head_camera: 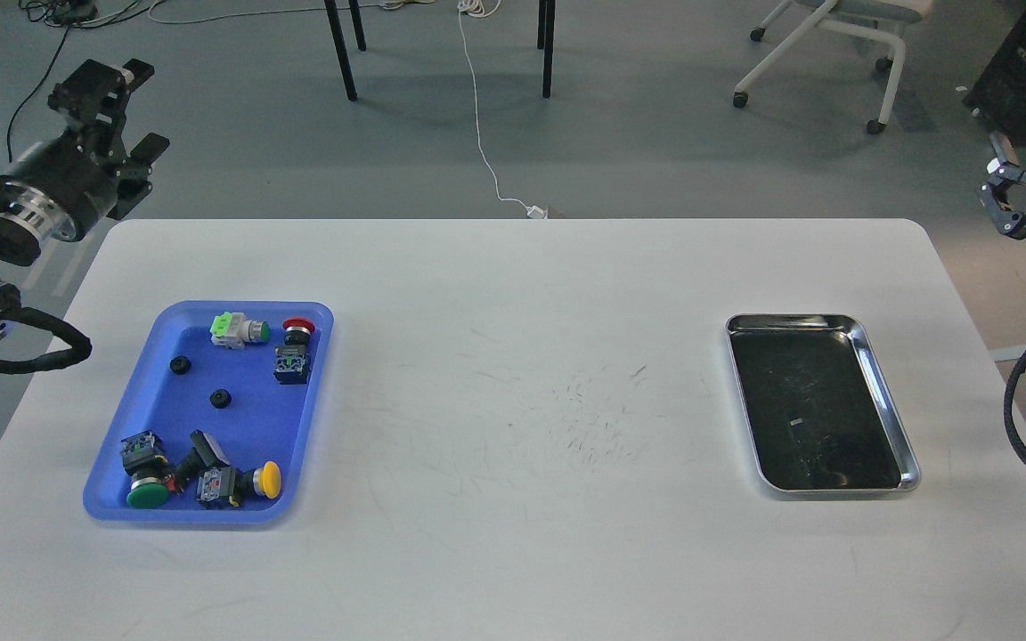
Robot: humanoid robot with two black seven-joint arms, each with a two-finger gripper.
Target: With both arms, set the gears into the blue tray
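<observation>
A: Where do we find the blue tray [150, 405]?

B: On the left part of the white table [513, 374], its long axis running away from us and leaning a little to the right at the far end. Two gears [180, 365] lie flat inside it, centre holes facing up: one near the far-left part, the other gear [221, 399] nearer the middle, the two apart from each other.

A: And the rest in there?

B: Push-button switches. At the far end a green-capped switch [240, 329] lies on its side beside a red-capped switch [296, 347]. At the near end a big green-capped switch [144, 474] and a yellow-capped switch [237, 483] lie tumbled together (the yellow cap points right).

A: Our grippers?

B: Our left gripper [126, 107] hangs beyond the table's far-left corner, off the surface, fingers spread and holding nothing. Our right gripper [1007, 200] hangs past the right edge, also off the table; its fingers stand parted, nothing between them.

A: Any writing?

B: A few white letters on the right wrist, cut by the frame edge, too small for us to read. The steel tray [887, 392] sits at the right, its long axis running likewise away from us.
</observation>
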